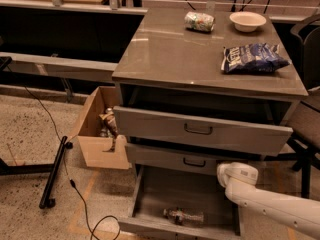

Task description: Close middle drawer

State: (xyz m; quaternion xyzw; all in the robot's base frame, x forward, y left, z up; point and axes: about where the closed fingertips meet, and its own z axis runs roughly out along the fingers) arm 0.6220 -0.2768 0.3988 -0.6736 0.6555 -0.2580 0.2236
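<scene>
Item under inspection: middle drawer, part open. Its low face panel stands forward of the cabinet front, but less far out than the top drawer above it.

End effector: at the right end of the middle drawer's face, level with it, close to or touching the panel; contact cannot be confirmed. Whether it is apart or together cannot be told.

Position of parts: the handle lies left of the end effector, at the centre of the face. The bottom drawer is pulled far out, below and left of the end effector, with a bottle lying in it.

Handling, as judged: a rigid panelled drawer on runners, probably light, since what shows of it is shallow. The face looks smooth and hard, so a sliding contact may skid sideways. No grasp should be needed; a flat push on the face serves. Best contact is near the handle, at mid-width; a push at the far right end may rack the drawer in its runners and bind it.

Hazard: the overhanging top drawer leaves little clearance above the end effector
</scene>
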